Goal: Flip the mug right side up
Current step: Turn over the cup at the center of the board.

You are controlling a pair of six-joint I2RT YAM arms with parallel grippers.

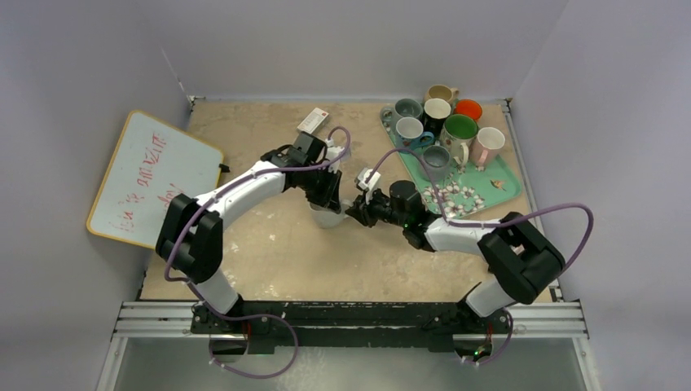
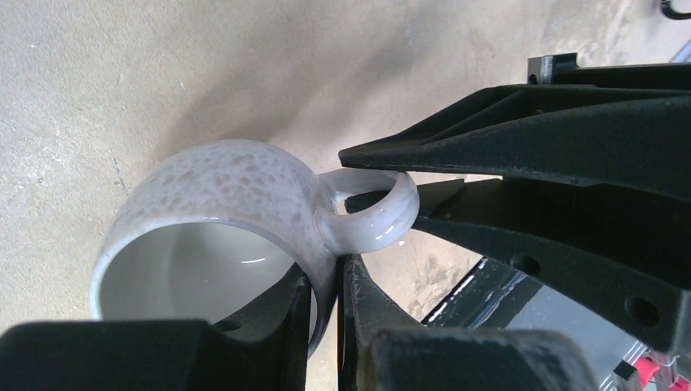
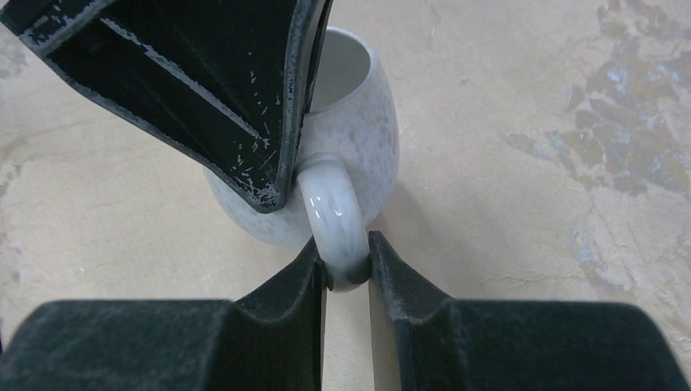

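The speckled grey mug [image 3: 367,114] sits mid-table, well to the left of the teal tray [image 1: 503,173], its mouth turned upward. The left gripper [image 2: 324,281] is clenched on its wall just beside the handle [image 3: 336,208], and the right gripper [image 3: 346,265] pinches the handle's loop (both black finger pairs crowd that one side). On the tray stand other mugs [image 1: 444,122], with small white bits [image 1: 458,195] at its near end. Farther left of the tray than the mug leans a whiteboard [image 1: 151,175], and a white card [image 1: 311,121] lies between the two, toward the far wall.

Left gripper [image 2: 326,275] clamped; right gripper [image 3: 345,251] (likewise).
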